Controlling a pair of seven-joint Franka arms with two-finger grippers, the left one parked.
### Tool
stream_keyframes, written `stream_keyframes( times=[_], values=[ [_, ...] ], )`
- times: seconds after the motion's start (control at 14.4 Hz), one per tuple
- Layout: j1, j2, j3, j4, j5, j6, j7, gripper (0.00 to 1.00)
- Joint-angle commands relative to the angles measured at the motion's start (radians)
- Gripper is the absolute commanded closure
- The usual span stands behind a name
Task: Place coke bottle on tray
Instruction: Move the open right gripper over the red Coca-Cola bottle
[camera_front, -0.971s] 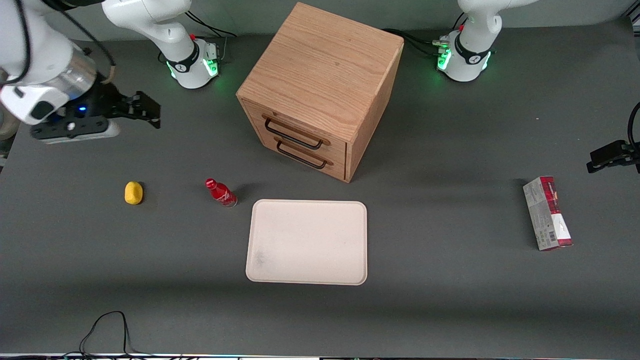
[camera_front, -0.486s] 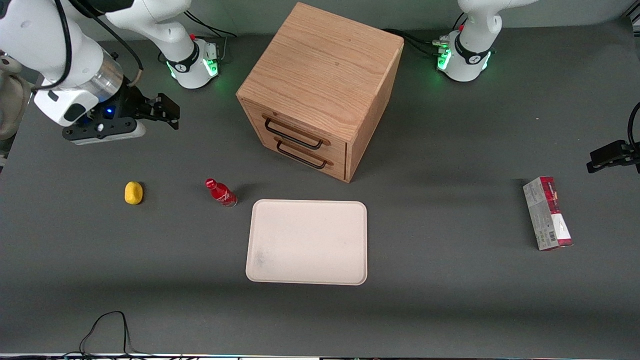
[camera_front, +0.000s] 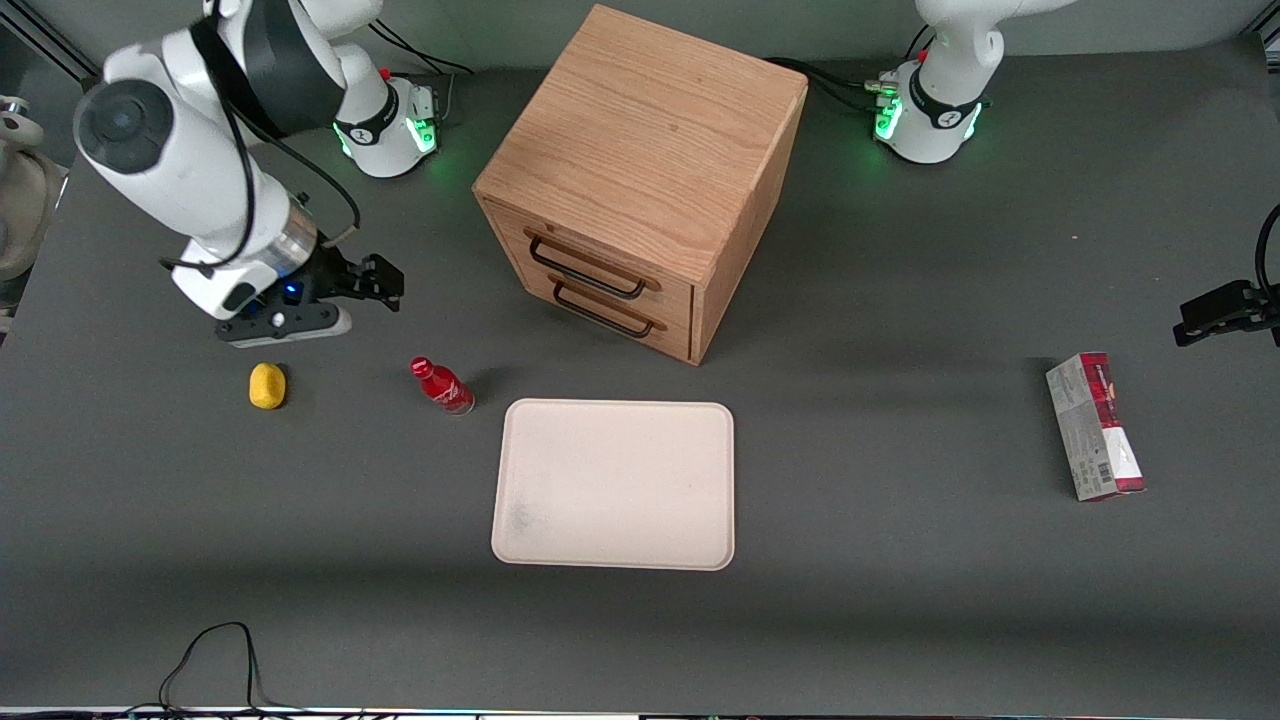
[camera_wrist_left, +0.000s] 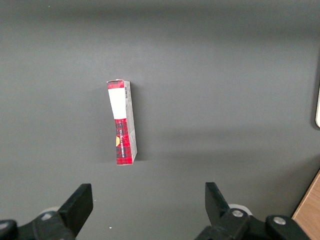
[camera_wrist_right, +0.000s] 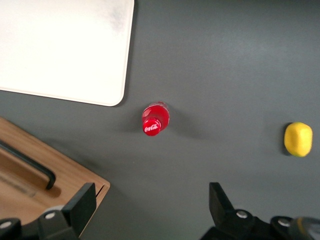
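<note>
A dark grey table (camera_front: 900, 600) fills the scene. Nearest the front camera on it, a black cable (camera_front: 215, 660) curls by the table's edge. Farther in lies the tray (camera_front: 615, 484), bare, flat on the table. Just off the tray's corner toward the working arm's end stands the coke bottle (camera_front: 441, 385), upright, close to the tray but not touching it. A yellow lemon (camera_front: 267, 385) sits farther toward that end, level with the bottle. At the parked arm's end lies a red-and-grey carton (camera_front: 1095, 425). Farther from the camera than the tray stands a wooden drawer cabinet (camera_front: 640, 180) with two black handles.

The gripper (camera_front: 385, 283) hangs above the table at roughly eleven o'clock from the bottle, well apart from it, fingers spread wide and holding nothing.

The right wrist view looks straight down on the bottle's cap (camera_wrist_right: 152, 125), with tray (camera_wrist_right: 65, 50), lemon (camera_wrist_right: 298, 139) and a cabinet corner (camera_wrist_right: 45, 165) around it. The left wrist view shows the carton's (camera_wrist_left: 123, 122) narrow side.
</note>
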Motion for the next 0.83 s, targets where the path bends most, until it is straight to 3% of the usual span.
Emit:
stream_keyframes(
  times=[0.0,0.35,0.76],
  values=[
    [0.009,0.047,-0.006,-0.041,0.008,0.075,0.029,0.0],
    [0.031,0.103,-0.006,-0.126,0.008,0.234,0.056,0.0],
    [0.032,0.183,-0.006,-0.126,0.008,0.296,0.058,0.0]
  ],
)
